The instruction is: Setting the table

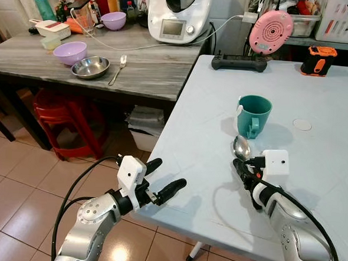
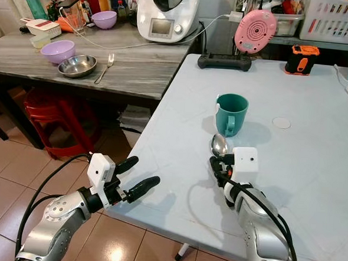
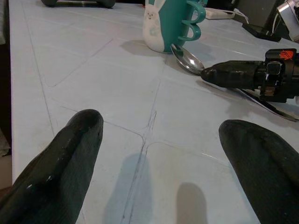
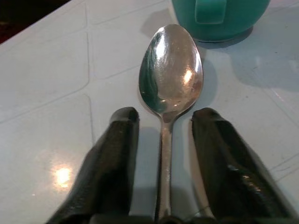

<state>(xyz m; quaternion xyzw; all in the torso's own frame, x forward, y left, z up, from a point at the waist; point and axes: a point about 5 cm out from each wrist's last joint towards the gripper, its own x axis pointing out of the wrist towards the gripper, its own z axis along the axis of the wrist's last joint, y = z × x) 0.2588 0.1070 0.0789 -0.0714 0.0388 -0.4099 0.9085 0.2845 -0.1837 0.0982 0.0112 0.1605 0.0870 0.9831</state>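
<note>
A steel spoon [image 4: 171, 70] lies flat on the pale blue table [image 1: 211, 103], its bowl just short of a teal mug [image 1: 253, 114] that stands upright with its handle toward me. My right gripper [image 4: 166, 114] rests low over the spoon's handle. Its fingers [image 4: 117, 154] are open, one on each side of the handle, with a gap at both sides. My left gripper [image 1: 168, 173] is open and holds nothing. It hovers at the table's near left edge, pointing toward the mug [image 3: 163, 23] and spoon [image 3: 187, 58].
A grey side counter [image 1: 148, 64] at the left carries a purple bowl [image 1: 69, 52], a steel bowl [image 1: 90, 67], a fork [image 1: 118, 69] and a white kitchen machine [image 1: 178, 15]. A black controller [image 1: 239, 62] lies at the table's far edge. Red stools [image 1: 65, 115] stand under the counter.
</note>
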